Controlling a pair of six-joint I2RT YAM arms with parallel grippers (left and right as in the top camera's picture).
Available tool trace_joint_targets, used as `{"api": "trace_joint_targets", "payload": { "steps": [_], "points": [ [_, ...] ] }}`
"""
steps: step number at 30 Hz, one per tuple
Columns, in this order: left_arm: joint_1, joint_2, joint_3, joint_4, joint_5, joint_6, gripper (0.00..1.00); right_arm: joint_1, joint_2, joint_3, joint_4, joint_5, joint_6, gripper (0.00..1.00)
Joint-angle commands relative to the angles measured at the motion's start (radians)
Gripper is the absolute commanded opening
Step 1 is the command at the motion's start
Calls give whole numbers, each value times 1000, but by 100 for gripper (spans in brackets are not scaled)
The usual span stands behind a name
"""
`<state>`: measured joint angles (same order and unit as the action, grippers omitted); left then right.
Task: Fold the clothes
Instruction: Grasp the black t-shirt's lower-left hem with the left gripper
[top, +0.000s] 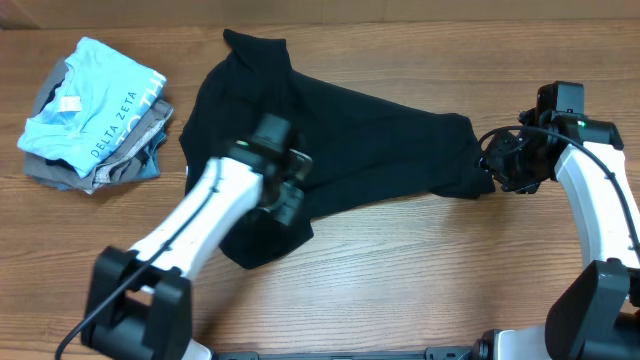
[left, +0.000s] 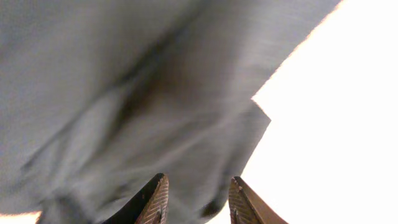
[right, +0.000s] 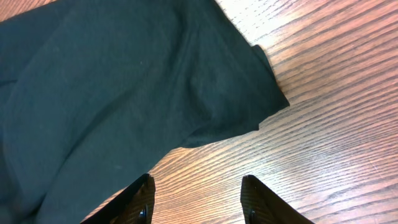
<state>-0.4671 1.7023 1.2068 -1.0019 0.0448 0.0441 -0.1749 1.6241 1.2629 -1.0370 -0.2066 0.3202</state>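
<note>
A black garment (top: 350, 140) lies crumpled and spread across the middle of the wooden table. My left gripper (top: 287, 203) hovers over its lower left part. In the left wrist view its jaws (left: 199, 184) are open, with the cloth (left: 143, 93) looking grey and blurred just beyond them. My right gripper (top: 497, 166) is at the garment's right end. In the right wrist view its jaws (right: 198, 184) are open and empty over bare wood, with a corner of the black cloth (right: 124, 81) just ahead and to the left.
A stack of folded clothes (top: 95, 115) sits at the back left, a light blue shirt with "DELTA ZETA" lettering on top of grey pieces. Bare wooden table (top: 420, 270) lies in front of the garment.
</note>
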Motion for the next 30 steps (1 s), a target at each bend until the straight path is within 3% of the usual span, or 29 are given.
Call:
{"api": "trace_joint_targets", "payload": {
  "steps": [1, 8, 20, 25, 30],
  "points": [
    [-100, 61, -3, 15, -32, 70, 38, 1, -21, 1, 1, -12, -11, 49],
    [-174, 175, -3, 50, -62, 91, 45, 1, -21, 1, -5, -11, -13, 49],
    [-200, 241, -3, 73, -53, 92, 44, 1, -21, 1, -6, -11, -13, 50],
    [-201, 241, -3, 71, -83, 91, 14, 1, -21, 1, -6, -11, -13, 50],
    [-201, 230, 44, -28, -90, 77, 5, 1, -21, 1, -9, 16, -14, 50]
  ]
}}
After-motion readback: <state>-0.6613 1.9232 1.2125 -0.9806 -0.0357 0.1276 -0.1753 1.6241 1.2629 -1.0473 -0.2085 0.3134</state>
